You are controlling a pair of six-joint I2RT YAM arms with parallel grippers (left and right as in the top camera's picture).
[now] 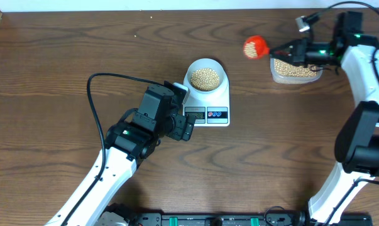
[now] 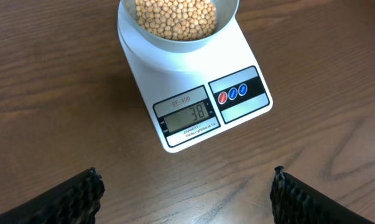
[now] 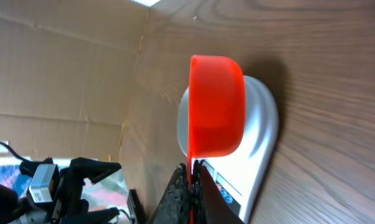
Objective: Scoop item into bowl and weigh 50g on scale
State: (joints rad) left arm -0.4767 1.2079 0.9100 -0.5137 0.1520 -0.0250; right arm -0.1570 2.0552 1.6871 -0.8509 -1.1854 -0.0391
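The pale bowl (image 1: 205, 78) full of tan beans (image 1: 205, 77) sits on the white scale (image 1: 215, 107); in the left wrist view the scale (image 2: 193, 87) reads 38 under the bowl (image 2: 178, 28). My left gripper (image 2: 186, 194) is open and empty, just in front of the scale's display. My right gripper (image 1: 290, 50) is shut on the handle of the red scoop (image 1: 255, 46), held in the air left of the clear tub of beans (image 1: 295, 69). In the right wrist view the scoop (image 3: 216, 106) is held level in front of the scale (image 3: 262, 143).
The clear plastic tub stands at the back right, under my right arm. A cardboard wall lies along the table's left side. My left arm's cable loops over the table at the left.
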